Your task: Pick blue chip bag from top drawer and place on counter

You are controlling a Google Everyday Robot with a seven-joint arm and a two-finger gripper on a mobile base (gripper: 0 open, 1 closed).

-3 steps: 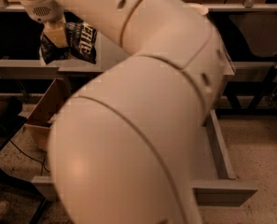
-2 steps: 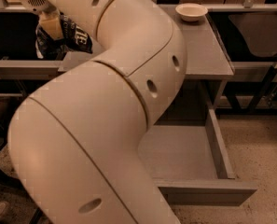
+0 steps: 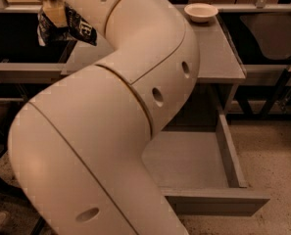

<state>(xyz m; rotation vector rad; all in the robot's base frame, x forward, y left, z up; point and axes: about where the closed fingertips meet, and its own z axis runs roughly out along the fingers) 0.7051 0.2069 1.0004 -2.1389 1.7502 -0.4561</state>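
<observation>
Upper left of frame: gripper [image 3: 54,12] clamped on blue chip bag [image 3: 75,29]. Likely light, crushable, slippery foil; best pinched at crimped edge.

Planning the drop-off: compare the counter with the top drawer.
The counter sits higher, flat and wall-less; the top drawer is lower, pulled open, with low side walls. The counter bears a white bowl; the drawer's visible floor holds nothing. Both are grey. The gripper, upper left near the counter's left end, grips the blue chip bag.

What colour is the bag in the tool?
Dark navy bag, white lettering; tool holds it upper left, camera view.
</observation>
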